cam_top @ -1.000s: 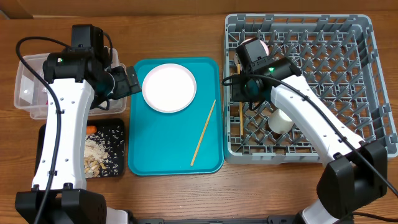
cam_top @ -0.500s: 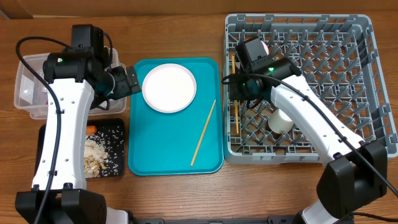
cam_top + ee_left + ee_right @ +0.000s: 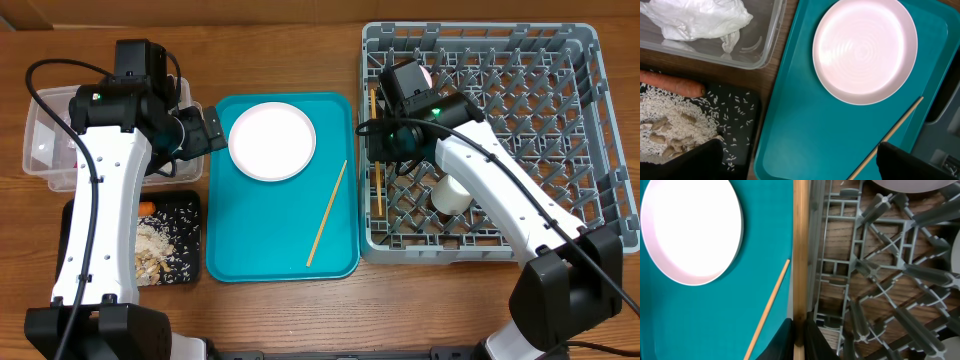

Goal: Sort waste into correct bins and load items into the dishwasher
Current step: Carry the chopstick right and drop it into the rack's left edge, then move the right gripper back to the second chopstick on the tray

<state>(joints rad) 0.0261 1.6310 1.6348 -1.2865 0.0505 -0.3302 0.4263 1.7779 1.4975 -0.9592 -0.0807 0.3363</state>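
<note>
My right gripper (image 3: pixel 378 143) (image 3: pixel 800 342) is shut on a wooden chopstick (image 3: pixel 377 160) (image 3: pixel 800 255), held lengthwise over the left side of the grey dish rack (image 3: pixel 530 130) (image 3: pixel 880 285). The second chopstick (image 3: pixel 327 212) (image 3: pixel 885 137) (image 3: pixel 767 310) lies on the teal tray. A pale-pink plate (image 3: pixel 272 140) (image 3: pixel 865 50) (image 3: pixel 690 227) sits at the tray's far end. My left gripper (image 3: pixel 205 130) (image 3: pixel 795 165) is open and empty above the tray's left edge. The clear tub (image 3: pixel 45 150) (image 3: pixel 765 50) holds a white wad (image 3: pixel 695 20). The black tray (image 3: pixel 185 215) (image 3: pixel 742 107) holds rice (image 3: pixel 155 250) (image 3: pixel 670 120) and a carrot (image 3: pixel 147 207) (image 3: pixel 670 85). The red wrapper is hidden.
A white cup (image 3: pixel 452 195) and a pink bowl (image 3: pixel 422 72) sit in the rack. The teal tray (image 3: pixel 260 240) (image 3: pixel 805 115) lies between the bins and the rack. My left arm covers part of the tub.
My right gripper has shifted slightly towards the rack's left side with the chopstick, which now shows at full length along that edge. The left arm has not moved.
</note>
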